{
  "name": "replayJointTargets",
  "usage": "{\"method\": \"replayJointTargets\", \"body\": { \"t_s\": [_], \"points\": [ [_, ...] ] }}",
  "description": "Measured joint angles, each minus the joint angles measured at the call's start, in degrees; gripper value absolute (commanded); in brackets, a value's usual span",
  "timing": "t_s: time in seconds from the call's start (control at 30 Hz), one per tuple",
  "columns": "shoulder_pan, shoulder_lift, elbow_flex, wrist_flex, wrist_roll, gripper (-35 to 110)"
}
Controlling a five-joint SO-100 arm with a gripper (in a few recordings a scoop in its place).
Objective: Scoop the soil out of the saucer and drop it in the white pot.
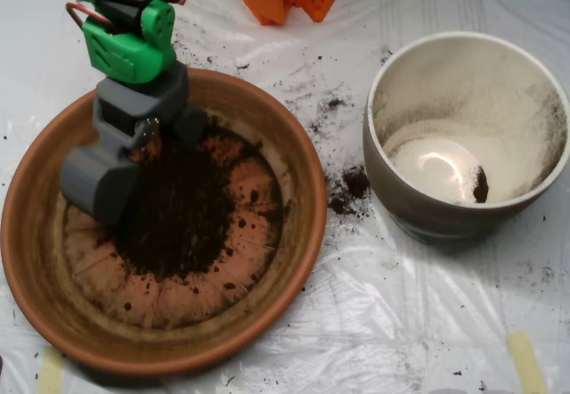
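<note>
— Down at the left of the overhead view, what sits where?

— Inside the saucer (267, 314), the grey scoop (120, 167) is lowered over the upper-left part of the dish floor, hanging from the green arm (129, 42) that reaches in from the top-left corner.

— And the soil?

— Most of the soil (183, 211) lies as a dark heap in the middle of the saucer, just right of the scoop and touching its lower right edge. Loose crumbs speckle the ridged orange bottom around the heap.

— Is the scoop spread or pressed together?

— Its two grey shells look parted, one lobe at the lower left and a smaller one at the upper right by the rim of the heap, with the soil reaching up between them. Whether any earth sits inside the shells I cannot tell.

— Where is the white pot?

— At the right, the white pot (392, 176) stands well apart from the scoop, close beside the saucer. Its inside is dusty, with one small dark clump at the bottom. More spilled soil lies on the clear plastic sheet (401, 323) between saucer and pot, thickest just left of the pot's wall
</note>
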Motion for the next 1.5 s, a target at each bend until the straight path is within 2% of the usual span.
{"method": "replayJointTargets", "body": {
  "t_s": [0.57,0.7,1.17,1.5],
  "points": [
    [-3.08,-10.99,-11.69,7.29,-4.22,36],
    [-1.85,-10.99,-12.39,7.29,-3.69,24],
    [0.7,-11.25,-14.94,7.21,-0.53,0],
    [0.7,-13.71,-17.84,9.32,-4.83,0]
  ]
}}
